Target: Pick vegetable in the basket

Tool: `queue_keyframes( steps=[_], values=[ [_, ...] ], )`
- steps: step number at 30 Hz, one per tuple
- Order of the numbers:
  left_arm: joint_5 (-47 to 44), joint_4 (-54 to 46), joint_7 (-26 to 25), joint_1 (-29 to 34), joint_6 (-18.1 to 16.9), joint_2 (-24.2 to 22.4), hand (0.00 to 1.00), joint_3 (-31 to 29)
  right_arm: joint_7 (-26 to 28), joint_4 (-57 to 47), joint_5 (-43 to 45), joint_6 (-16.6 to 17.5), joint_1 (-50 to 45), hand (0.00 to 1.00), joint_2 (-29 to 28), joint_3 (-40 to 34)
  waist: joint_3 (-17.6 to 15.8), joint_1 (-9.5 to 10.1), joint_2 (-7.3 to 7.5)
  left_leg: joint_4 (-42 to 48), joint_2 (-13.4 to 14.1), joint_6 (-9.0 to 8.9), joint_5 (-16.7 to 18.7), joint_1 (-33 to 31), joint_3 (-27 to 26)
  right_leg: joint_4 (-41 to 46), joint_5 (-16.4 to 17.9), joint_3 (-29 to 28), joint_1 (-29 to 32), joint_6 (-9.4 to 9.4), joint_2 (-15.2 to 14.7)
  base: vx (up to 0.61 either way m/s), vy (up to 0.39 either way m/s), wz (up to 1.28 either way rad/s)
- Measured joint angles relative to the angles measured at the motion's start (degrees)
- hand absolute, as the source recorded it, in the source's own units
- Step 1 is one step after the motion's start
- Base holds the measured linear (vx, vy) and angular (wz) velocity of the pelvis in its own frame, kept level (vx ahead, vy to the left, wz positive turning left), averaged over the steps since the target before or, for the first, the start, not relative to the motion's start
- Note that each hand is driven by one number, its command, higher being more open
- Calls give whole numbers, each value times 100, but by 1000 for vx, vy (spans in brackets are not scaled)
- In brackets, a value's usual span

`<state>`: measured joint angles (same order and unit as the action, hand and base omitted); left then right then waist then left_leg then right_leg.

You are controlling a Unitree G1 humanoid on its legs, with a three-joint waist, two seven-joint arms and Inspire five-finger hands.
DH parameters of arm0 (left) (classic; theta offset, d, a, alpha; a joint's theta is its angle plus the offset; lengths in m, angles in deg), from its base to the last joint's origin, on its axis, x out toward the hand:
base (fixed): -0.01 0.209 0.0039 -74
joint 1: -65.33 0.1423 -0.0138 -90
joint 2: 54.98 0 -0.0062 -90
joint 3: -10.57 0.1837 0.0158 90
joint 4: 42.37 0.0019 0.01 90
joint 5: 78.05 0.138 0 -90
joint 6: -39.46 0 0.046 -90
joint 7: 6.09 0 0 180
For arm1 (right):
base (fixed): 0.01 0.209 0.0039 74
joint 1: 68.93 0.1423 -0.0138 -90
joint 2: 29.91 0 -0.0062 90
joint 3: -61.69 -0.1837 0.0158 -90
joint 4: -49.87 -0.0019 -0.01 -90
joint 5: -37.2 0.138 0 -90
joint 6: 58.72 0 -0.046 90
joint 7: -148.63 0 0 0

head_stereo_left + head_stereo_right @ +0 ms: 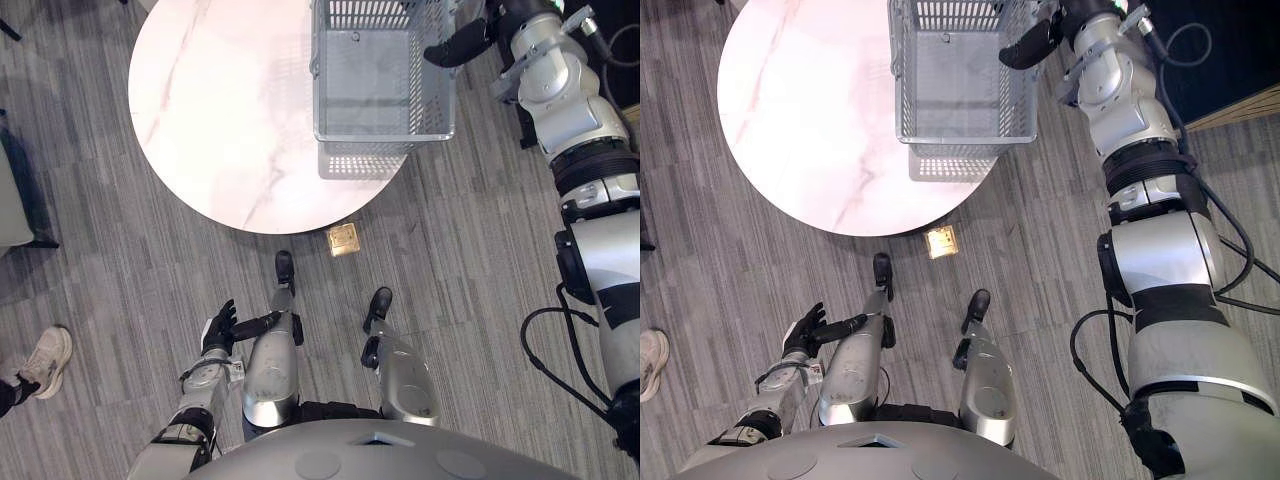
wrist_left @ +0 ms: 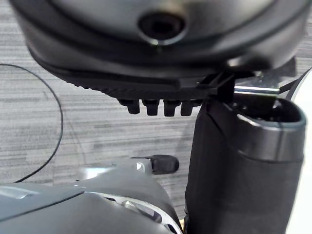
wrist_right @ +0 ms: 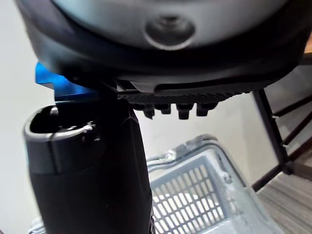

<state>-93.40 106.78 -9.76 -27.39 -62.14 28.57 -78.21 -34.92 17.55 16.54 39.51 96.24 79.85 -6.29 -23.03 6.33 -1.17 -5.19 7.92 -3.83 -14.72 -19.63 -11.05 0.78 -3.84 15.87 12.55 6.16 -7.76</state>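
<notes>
Hovering at the rim of the basket [image 1: 380,122], the right hand [image 1: 455,45] is spread, empty; left hand [image 1: 218,328] hangs likewise.

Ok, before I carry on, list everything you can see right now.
Table: one, round, white marble, ahead of the robot.
Basket: one, grey slotted plastic, on the table's right side.
Floor plate: one, brass, on the carpet by the table's near edge.
Carpet: grey, striped, across the floor.
Shoe: one, pale, a person's, far left on the carpet.
Left hand: dark, open, low at the robot's left side.
Right hand: dark, open, by the basket's right rim.
</notes>
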Motion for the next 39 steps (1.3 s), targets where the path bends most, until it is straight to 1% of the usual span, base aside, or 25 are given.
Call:
queue_keyframes(
  steps=[6, 8, 17, 20, 23, 27, 33, 34, 39],
  values=[
    [-11, -21, 0, -45, -75, -4, 100, 74, -88, 139, -95, -5, 161, 100, 12, 2, -68, 10, -77, -4, -29, 4, -17, -107, 125, 6, 10, 120, 37, -12, -12, -12, 14, 9],
    [-25, -20, -1, -98, -77, -20, 100, 115, -108, 158, -93, -5, 265, 100, 12, 7, -130, 20, -138, -5, -25, 6, -23, -123, 150, 10, 11, 133, 46, -14, -6, -36, 11, 3],
    [-31, -69, -16, -190, -85, -19, 100, 124, -217, 341, -98, -17, 484, 100, 72, 7, -223, 71, -158, -2, -47, 11, -59, -314, 281, 11, 16, 272, 146, -21, -12, -7, 6, 7],
    [-31, -119, -32, -193, -84, -22, 100, 156, -217, 439, -99, -16, 568, 100, 97, 7, -236, 115, -167, -2, -49, 4, -64, -343, 324, 12, 31, 315, 148, -37, -6, -1, 4, 7],
    [-35, -140, -92, -236, -99, -21, 100, 248, -318, 698, -163, -19, 743, 100, 124, 5, -262, 135, -214, -4, -55, 2, -82, -416, 407, 29, 41, 394, 178, -48, -5, -27, 15, 11],
    [-79, -179, -98, -304, -104, -22, 100, 297, -365, 698, -358, -13, 925, 100, 293, 24, -372, 137, -298, -4, -55, 15, -106, -514, 454, 66, 42, 427, 268, -49, -11, -24, 13, 5],
    [-78, -182, -136, -361, -105, -8, 100, 343, -478, 696, -502, 1, 982, 100, 405, 122, -400, 154, -313, -3, -53, 21, -119, -595, 455, 98, 44, 425, 359, -50, -19, 0, 0, 0],
    [-78, -183, -138, -364, -106, -8, 100, 344, -483, 696, -549, 0, 981, 0, 415, 122, -401, 157, -314, -3, -52, 21, -119, -600, 455, 98, 44, 424, 365, -50, -19, 0, 0, 0],
    [-77, -182, -179, -371, -105, -9, 100, 351, -469, 687, -616, 0, 988, 0, 428, 353, -401, 158, -314, -3, -48, 20, -119, -599, 454, 107, 53, 423, 371, -59, -15, 0, 0, 0]
  ],
)
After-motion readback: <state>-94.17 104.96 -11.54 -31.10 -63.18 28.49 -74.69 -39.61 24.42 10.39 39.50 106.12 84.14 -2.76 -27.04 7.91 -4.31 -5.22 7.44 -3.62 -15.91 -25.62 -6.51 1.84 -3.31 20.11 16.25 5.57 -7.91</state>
